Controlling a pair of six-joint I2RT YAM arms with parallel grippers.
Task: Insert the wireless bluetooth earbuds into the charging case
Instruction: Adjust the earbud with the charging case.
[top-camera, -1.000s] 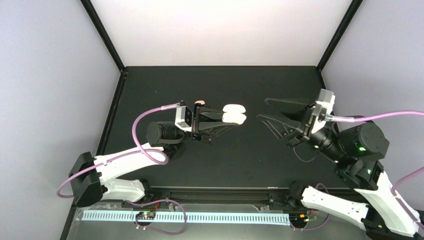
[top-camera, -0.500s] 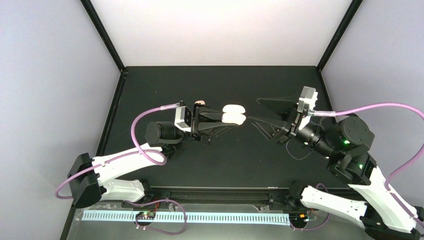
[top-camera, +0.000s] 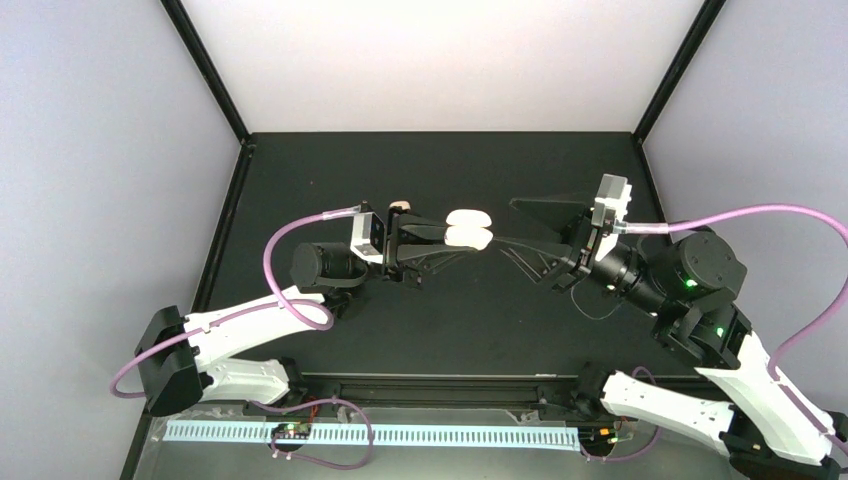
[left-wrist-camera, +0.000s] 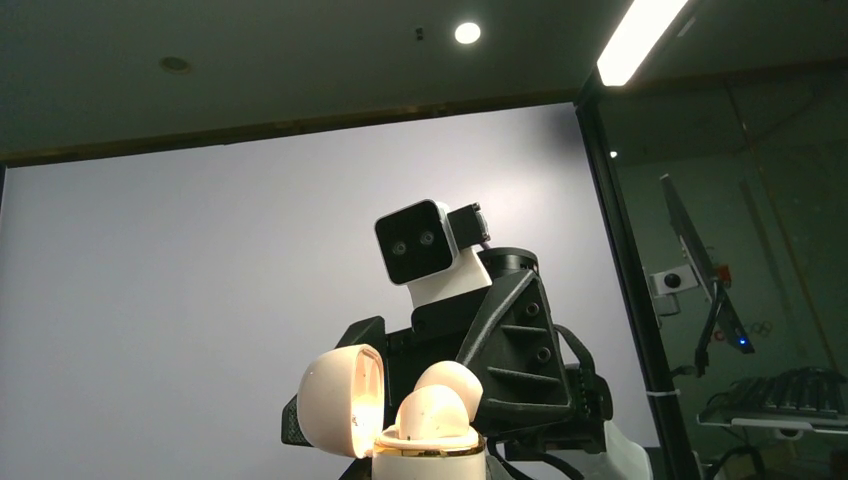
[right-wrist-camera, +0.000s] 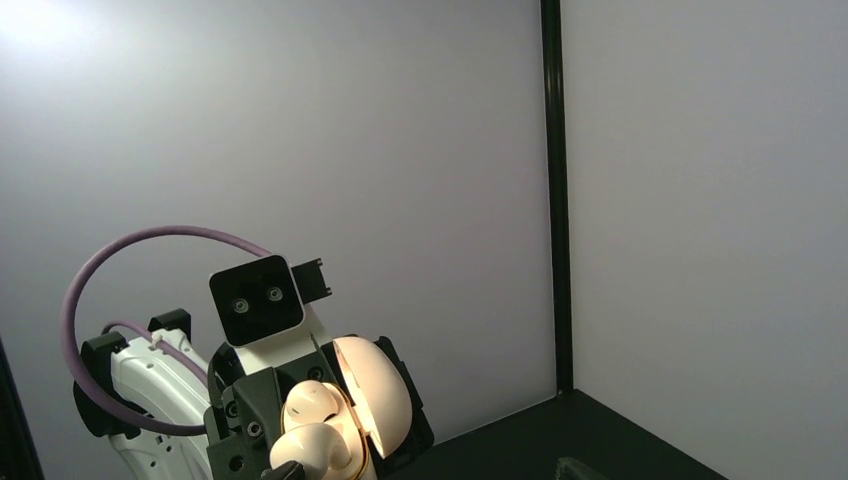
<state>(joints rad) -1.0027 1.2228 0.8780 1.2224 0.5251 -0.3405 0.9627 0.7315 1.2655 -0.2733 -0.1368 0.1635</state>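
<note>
1. The left gripper (top-camera: 449, 240): fingers closed narrowly on the charging case (top-camera: 470, 236), holding it over the middle of the black table (top-camera: 440, 330)
2. The charging case: cream, with its lid (right-wrist-camera: 378, 392) hinged open; both wrist views show two rounded earbuds (left-wrist-camera: 432, 412) standing in the base
3. The right gripper (top-camera: 503, 226): fingers spread wide with nothing visible between them, tips just beside the case on its right
4. A small spot (top-camera: 399, 205): pale pink, at the edge of the left gripper, apart from the case
</note>
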